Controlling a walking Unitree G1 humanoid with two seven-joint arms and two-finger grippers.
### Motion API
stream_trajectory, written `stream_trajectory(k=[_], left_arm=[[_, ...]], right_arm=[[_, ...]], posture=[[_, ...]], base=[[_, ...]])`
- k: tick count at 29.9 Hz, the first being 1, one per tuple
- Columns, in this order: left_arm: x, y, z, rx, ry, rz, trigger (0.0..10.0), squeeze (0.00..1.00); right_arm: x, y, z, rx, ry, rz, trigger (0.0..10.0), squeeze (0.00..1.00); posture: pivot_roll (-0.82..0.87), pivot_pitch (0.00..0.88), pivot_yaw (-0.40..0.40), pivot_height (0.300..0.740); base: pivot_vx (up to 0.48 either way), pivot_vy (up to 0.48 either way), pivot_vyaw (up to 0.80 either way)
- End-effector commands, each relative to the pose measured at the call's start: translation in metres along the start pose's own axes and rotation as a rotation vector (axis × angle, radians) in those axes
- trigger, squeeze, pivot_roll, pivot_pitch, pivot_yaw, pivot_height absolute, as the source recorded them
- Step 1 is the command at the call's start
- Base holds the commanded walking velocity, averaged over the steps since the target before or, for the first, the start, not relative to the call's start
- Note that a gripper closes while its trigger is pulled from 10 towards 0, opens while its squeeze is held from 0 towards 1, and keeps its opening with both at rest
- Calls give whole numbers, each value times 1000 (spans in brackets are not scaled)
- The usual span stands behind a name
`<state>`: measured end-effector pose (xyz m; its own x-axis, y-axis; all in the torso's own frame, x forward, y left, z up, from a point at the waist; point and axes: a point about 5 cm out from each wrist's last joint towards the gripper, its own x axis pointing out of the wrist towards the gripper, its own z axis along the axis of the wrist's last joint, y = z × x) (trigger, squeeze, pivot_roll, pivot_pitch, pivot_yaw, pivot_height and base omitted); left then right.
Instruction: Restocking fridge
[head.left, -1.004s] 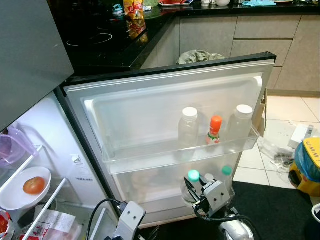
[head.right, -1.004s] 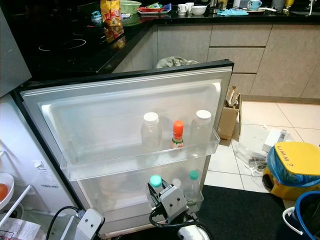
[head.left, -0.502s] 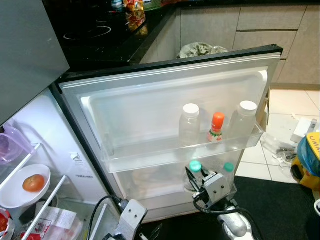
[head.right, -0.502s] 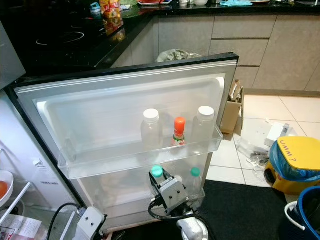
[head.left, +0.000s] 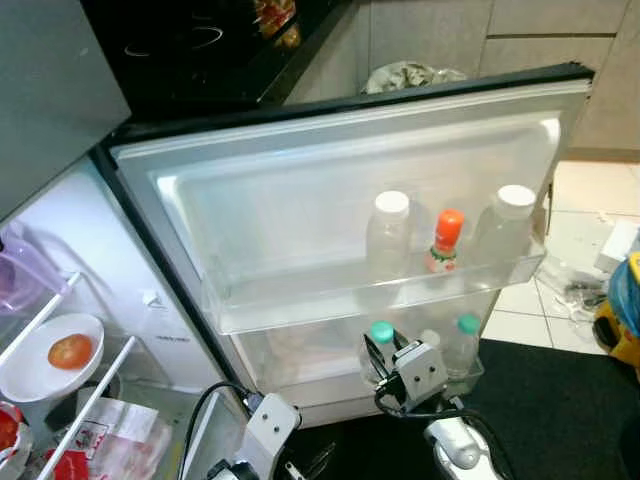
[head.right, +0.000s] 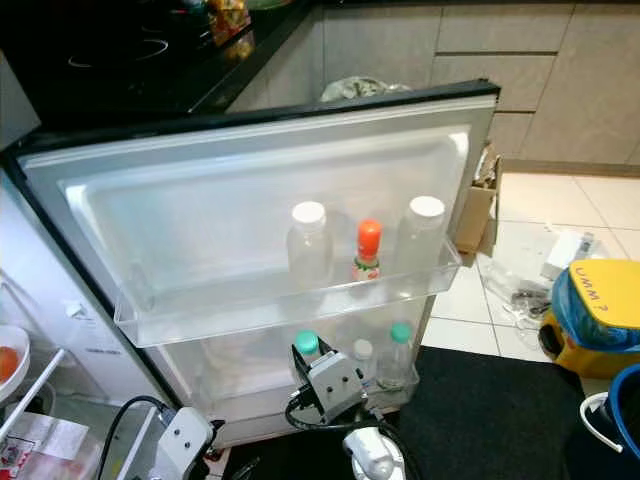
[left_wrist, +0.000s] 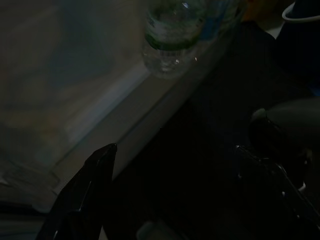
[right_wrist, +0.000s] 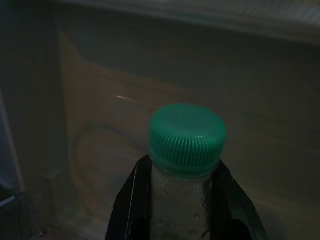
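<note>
- The step in hand looks like setting a green-capped bottle (right_wrist: 186, 165) into the lower door shelf (head.left: 455, 375) of the open fridge door (head.left: 300, 190)
- The right gripper (right_wrist: 186, 210) has its fingers (right_wrist: 131, 205) clenched on the neck of that bottle, just under the cap, one finger on each side
- From the head camera the bottle stands near the middle of the lower door shelf, near a second green-capped bottle (head.left: 465, 345) and a small white-capped one (head.right: 362, 358) toward the shelf's right end
- The upper door shelf (head.left: 300, 305) already carries two white-capped bottles (head.left: 388, 232) and an orange-capped bottle (head.left: 443, 243) along its right half
- The left gripper (left_wrist: 170, 200) hangs low by the foot of the door with its fingers released and spread, grasping nothing
- Whether the bottle's base already rests on the shelf floor cannot be told
- Next move, as I judge it: settle the bottle upright, let go, and draw the fingers back without tipping it
</note>
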<state>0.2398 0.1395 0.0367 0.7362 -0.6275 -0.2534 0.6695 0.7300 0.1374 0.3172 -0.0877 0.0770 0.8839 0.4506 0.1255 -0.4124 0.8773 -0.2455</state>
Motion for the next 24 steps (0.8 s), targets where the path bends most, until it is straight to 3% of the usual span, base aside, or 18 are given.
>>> stream_trajectory(k=[1,14,24], left_arm=[[-7,-1,-4,7,30,-8,10000,0],[-9,-4,11,-10,-13,0,10000,0],[-9,-14,17,-4,-8,-107,10000,0]], right_arm=[[-2,7,-5,11,22,14,10000,0],[-13,6,-26,27,153,-47,10000,0],[-16,5,-34,70,225,-94,10000,0]], posture=[[126,302,56,602],[164,315,53,602],[177,323,74,602]], base=[[0,0,0],[0,0,0],[0,0,0]])
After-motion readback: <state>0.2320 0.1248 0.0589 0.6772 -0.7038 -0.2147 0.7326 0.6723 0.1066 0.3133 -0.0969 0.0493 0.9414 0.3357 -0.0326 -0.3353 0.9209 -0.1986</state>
